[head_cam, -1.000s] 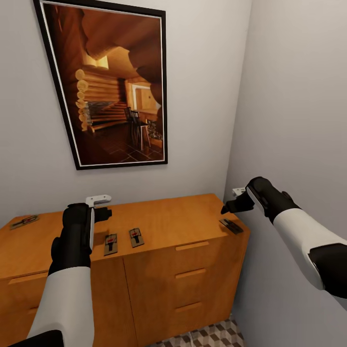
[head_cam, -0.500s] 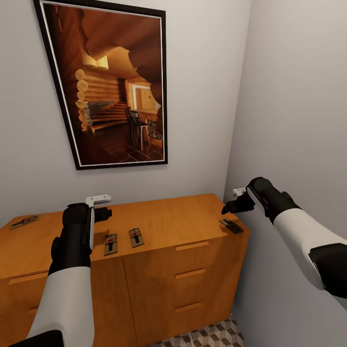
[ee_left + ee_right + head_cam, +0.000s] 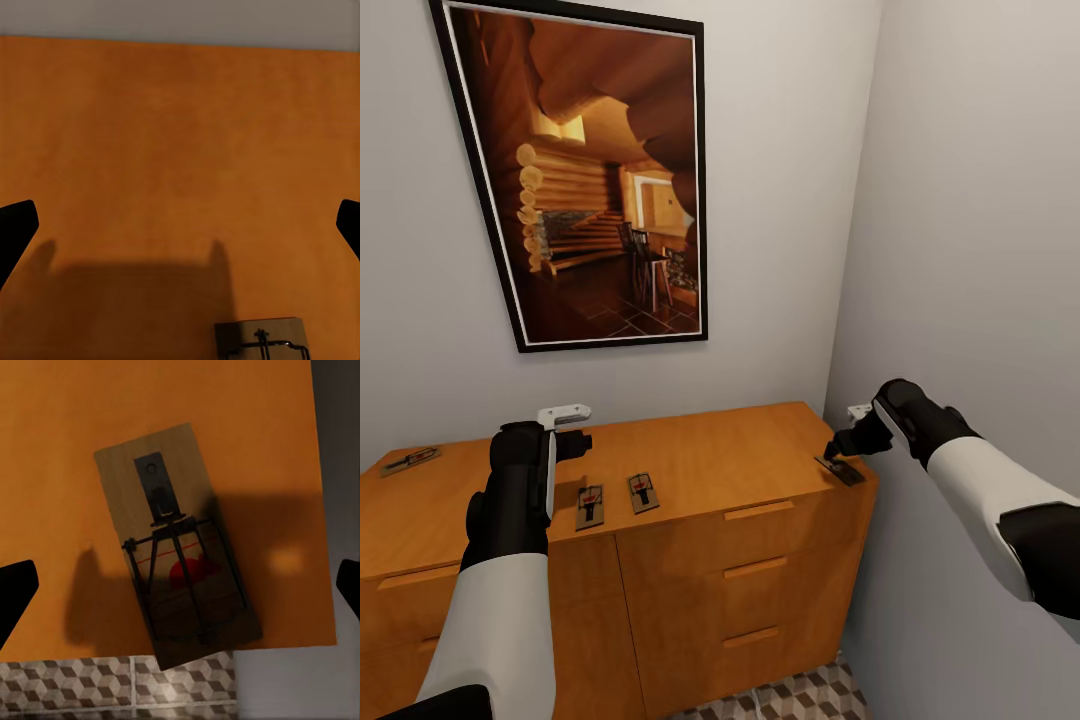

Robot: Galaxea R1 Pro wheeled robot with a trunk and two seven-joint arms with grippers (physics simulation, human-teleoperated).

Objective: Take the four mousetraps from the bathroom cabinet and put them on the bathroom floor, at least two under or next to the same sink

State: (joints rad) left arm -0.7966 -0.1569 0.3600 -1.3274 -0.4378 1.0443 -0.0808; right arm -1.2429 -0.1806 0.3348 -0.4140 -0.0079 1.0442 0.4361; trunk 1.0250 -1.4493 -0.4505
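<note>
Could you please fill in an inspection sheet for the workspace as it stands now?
Surface: orange cabinet top, bare wood.
Job's things: four mousetraps on top: far-left one, middle pair, right-corner one.
Clutter: nothing seen.
Grippers: left tool open, above the top near the pair; right tool open, just above the corner trap.
Cables: nothing seen.
Surroundings: framed picture, grey walls, cube-pattern floor.
</note>
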